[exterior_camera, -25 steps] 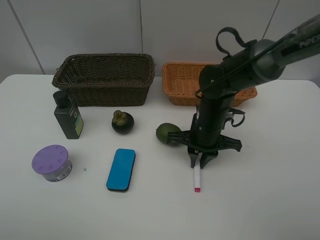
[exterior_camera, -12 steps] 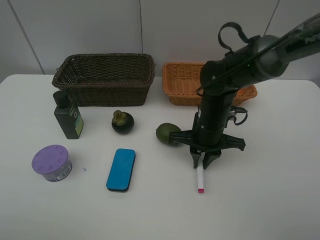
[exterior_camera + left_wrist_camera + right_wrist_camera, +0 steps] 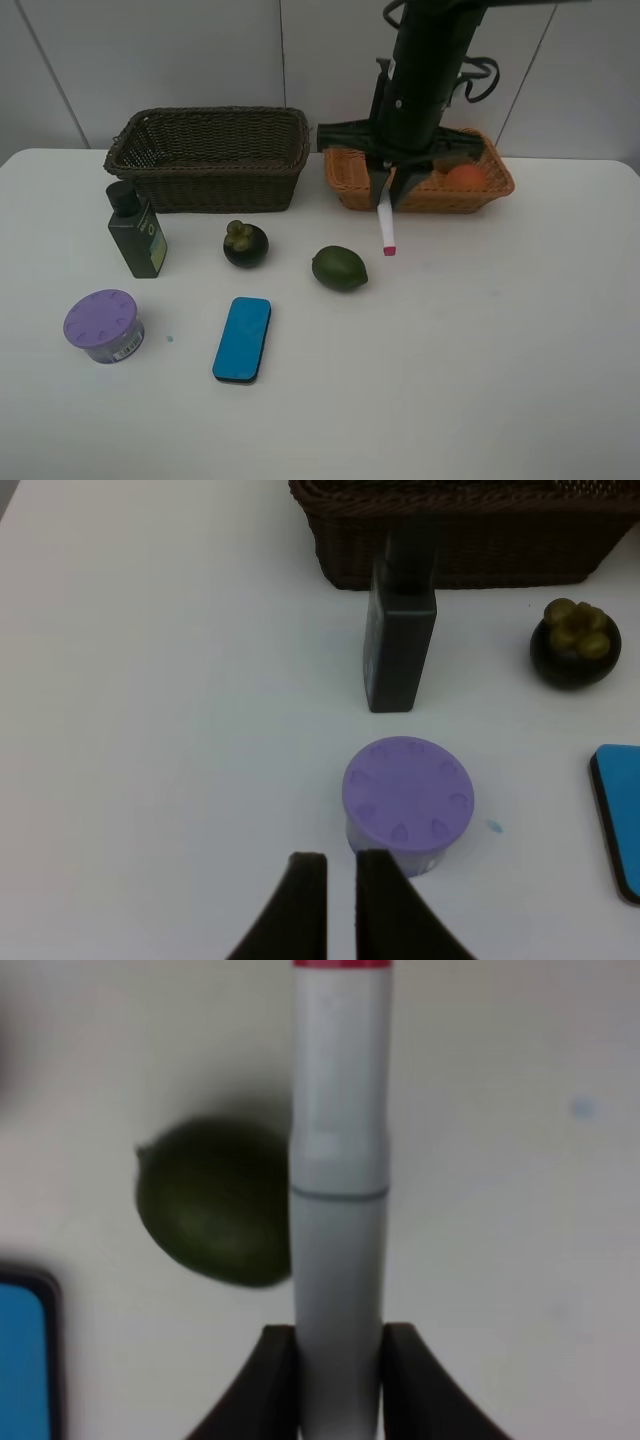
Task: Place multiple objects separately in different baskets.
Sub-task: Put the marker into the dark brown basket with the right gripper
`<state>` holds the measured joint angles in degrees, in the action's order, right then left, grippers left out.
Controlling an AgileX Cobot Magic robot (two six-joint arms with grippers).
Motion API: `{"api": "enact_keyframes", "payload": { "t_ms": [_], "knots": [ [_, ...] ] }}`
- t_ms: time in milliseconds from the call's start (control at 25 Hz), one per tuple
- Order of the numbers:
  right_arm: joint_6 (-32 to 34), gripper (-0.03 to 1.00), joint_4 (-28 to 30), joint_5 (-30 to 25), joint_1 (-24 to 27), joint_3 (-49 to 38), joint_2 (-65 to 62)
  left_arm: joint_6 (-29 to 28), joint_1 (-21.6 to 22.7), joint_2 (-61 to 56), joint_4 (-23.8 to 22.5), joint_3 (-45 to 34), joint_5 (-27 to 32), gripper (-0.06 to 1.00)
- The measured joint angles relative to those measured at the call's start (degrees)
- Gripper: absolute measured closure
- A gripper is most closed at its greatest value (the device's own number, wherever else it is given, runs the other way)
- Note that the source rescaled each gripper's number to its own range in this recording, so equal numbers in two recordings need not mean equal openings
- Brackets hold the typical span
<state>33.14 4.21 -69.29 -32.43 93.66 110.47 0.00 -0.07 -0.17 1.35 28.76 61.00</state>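
Clamping white marker (image 3: 340,1210) in right jaws, peach (image 3: 465,177) only overhead

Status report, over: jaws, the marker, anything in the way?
Right jaws shut on white marker, held off the table before orange-tan basket. Left jaws shut, empty, near purple-lidded tub. Nothing seen blocking the basket.
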Motion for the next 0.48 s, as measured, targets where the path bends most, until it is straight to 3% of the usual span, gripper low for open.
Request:
{"api": "enact_keyframes", "payload": {
  "t_ms": [200,480],
  "knots": [
    [-8.15,0.96,1.97,-0.51,0.00,11.09,1.01,0.34,0.00,0.00,0.00,0.00,0.00,0.94],
    [-28.10,0.96,-0.45,-0.43,0.00,24.92,9.85,0.34,0.00,0.00,0.00,0.00,0.00,0.94]
  ]
}}
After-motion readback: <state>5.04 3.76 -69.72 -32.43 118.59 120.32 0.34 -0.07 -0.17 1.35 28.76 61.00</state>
